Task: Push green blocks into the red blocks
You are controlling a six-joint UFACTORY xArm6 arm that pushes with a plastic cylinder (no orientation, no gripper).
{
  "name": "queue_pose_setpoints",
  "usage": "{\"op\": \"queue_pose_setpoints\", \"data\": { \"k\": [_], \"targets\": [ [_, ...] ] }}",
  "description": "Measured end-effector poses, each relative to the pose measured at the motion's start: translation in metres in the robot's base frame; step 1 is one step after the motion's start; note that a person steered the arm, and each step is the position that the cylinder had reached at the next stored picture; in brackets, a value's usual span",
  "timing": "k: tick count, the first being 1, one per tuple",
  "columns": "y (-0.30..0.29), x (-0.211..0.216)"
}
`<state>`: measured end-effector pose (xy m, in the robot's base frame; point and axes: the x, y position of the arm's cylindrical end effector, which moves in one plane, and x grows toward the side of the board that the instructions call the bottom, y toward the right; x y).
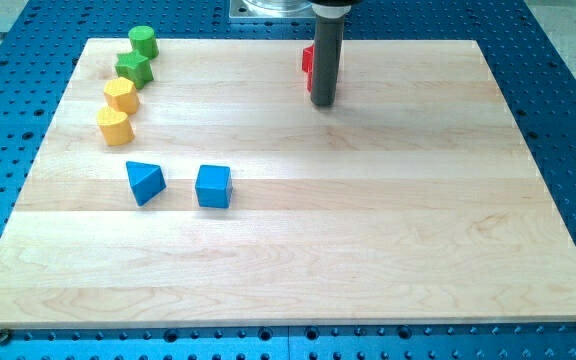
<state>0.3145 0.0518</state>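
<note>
Green blocks: two sit at the view's top left corner of the wooden board [368, 250], a green cylinder [143, 42] at the very top and a green star-like block [134, 69] touching it just below.
Red blocks: red [308, 66] shows only as a sliver at the top centre, mostly hidden behind the rod; whether it is one block or two stacked in view I cannot tell, nor the shape.
Tool: my tip [323, 103] rests on the board just to the view's right of and slightly below the red sliver, touching nothing that I can make out. The rod has no jaws, so it holds nothing.
Key relation: the greens lie well apart from my tip, far toward the view's left and slightly higher. The red lies between them and my tip, so I stand on the wrong side for pushing.
Needed approach, as I judge it: the tip must get round to the left of the greens, then drive them rightward along the top edge.
Arm pose: the rod hangs upright from the mount at the view's top centre.
Bystanders: two yellow blocks [118, 110] continue the column below the greens; a blue triangular block [145, 182] and a blue cube [213, 186] sit lower, clear of the push line.
Risk: the yellow neighbours touch the green star-like block's end of the column and could be dragged along.
</note>
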Motion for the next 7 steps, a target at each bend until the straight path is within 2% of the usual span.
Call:
{"op": "queue_pose_setpoints", "data": {
  "k": [1, 2, 5, 7],
  "targets": [
    [-0.022, 0.042],
    [-0.028, 0.052],
    [-0.028, 0.053],
    [-0.063, 0.060]
  ]
}}
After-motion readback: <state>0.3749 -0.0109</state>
